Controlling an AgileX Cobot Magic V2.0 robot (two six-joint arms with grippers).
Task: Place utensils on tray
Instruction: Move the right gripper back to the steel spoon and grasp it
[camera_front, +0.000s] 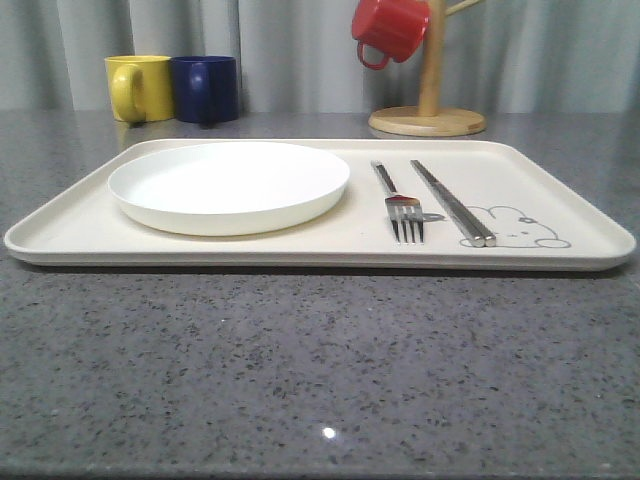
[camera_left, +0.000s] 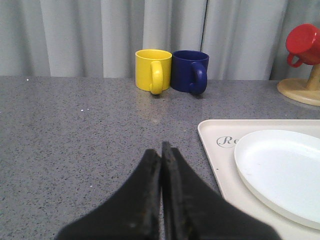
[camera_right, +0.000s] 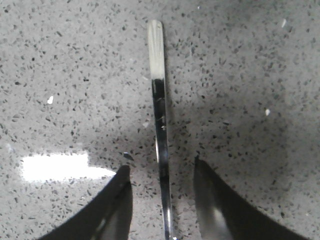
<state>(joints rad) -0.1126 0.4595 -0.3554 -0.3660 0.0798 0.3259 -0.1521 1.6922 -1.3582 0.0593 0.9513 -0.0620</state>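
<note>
Front view gives us the cream tray (camera_front: 560, 185) lying flat on the speckled grey counter (camera_front: 300, 380), and we take the tray as our landmark. On the tray's left half sits a round white plate (camera_front: 229, 186). On its right half the fork (camera_front: 398, 203) lies with its tines toward the near rim, and just beside it, on the side away from the plate, the pair of chopsticks (camera_front: 450, 203) lies roughly parallel, their near tips reaching the grey rabbit drawing (camera_front: 520, 228). Beyond the tray's far left corner stand a yellow mug (camera_front: 138, 88) and a dark blue mug (camera_front: 205, 89), touching or nearly so. Beyond its far right side stands a wooden mug tree (camera_front: 430, 105) with a red mug (camera_front: 389, 29) hanging from it.

From the left wrist camera we see the left gripper (camera_left: 161, 150) with its two black fingers pressed together and nothing between them, hovering over bare counter just beside the tray's corner, where part of the script lettering (camera_left: 226, 141) shows.

From the right wrist camera we see the right gripper (camera_right: 160, 172) with its fingers spread apart on either side of a slim shiny handle (camera_right: 159, 110) that lies flat on the counter, off the tray. The fingers do not touch it. We take this for the spoon, though its bowl is out of sight.
</note>
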